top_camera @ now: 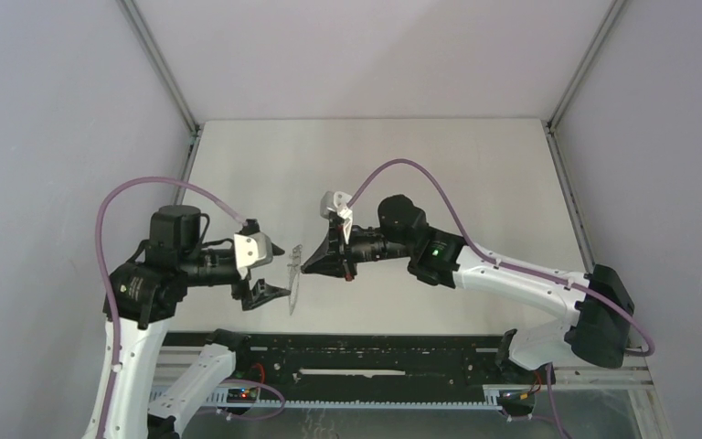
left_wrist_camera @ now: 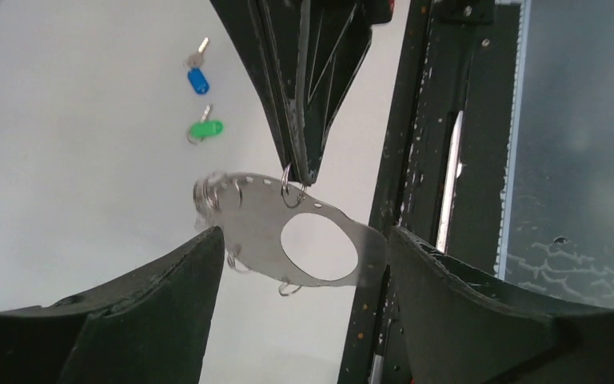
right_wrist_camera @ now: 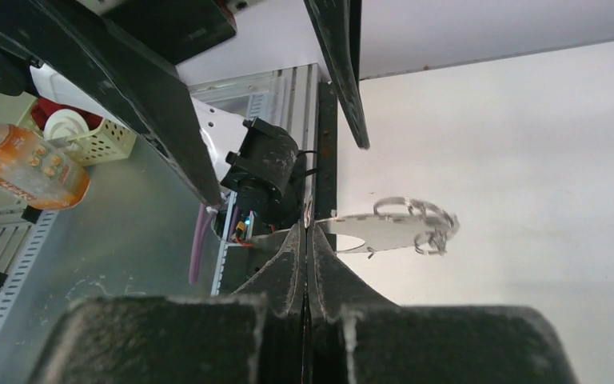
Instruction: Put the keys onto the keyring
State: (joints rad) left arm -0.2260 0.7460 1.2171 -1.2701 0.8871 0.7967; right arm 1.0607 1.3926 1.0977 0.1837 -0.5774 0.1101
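The keyring (top_camera: 294,274), a flat grey metal plate with an oval hole and small wire loops on its rim, hangs in the air between the two grippers. My right gripper (top_camera: 307,264) is shut on one of its wire loops, as the left wrist view (left_wrist_camera: 299,179) and the right wrist view (right_wrist_camera: 307,237) show. My left gripper (top_camera: 280,271) is open, and the keyring (left_wrist_camera: 248,216) lies just past its fingertips (left_wrist_camera: 208,240). The blue key (left_wrist_camera: 197,77) and the green key (left_wrist_camera: 206,128) lie on the table beyond. They are hidden in the top view.
A black rail (top_camera: 375,352) runs along the table's near edge, right below the keyring (right_wrist_camera: 396,228). Grey walls enclose the white table (top_camera: 475,183) on three sides. An orange bottle (right_wrist_camera: 24,164) and a basket stand off the table.
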